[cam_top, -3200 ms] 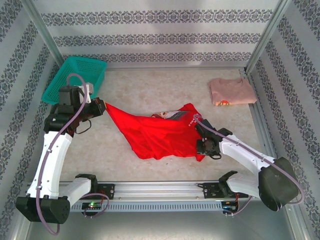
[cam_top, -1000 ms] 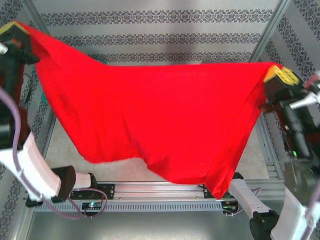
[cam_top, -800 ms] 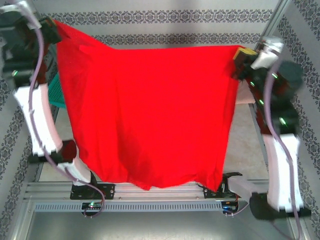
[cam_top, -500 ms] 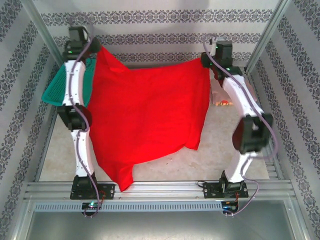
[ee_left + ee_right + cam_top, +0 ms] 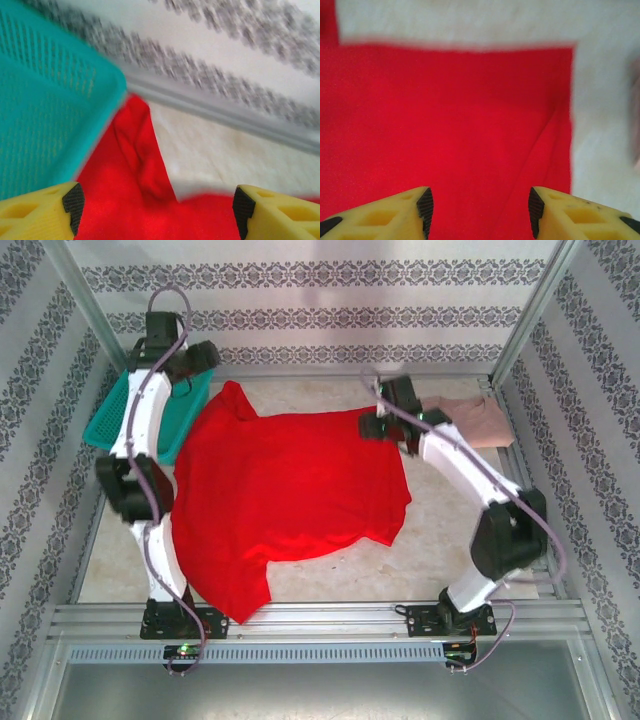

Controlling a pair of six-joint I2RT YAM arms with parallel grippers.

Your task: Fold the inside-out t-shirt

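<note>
Across the table (image 5: 430, 560) we find the inside-out t-shirt (image 5: 290, 490) lying spread and roughly flat, its near-left part reaching close to the front rail. Its far-left corner is creased and touches the wall of the teal basket (image 5: 105, 420). A pale pink shirt (image 5: 480, 420) lies at the far right, apart from the red cloth. The left tool (image 5: 157, 205) hangs released above that creased corner, with nothing between its jaws. The right tool (image 5: 480, 205) is likewise released over the far-right corner. Our concerns: a grasp at the left corner may snag the basket mesh and drag it, and uncorrected creases would be folded in.
</note>
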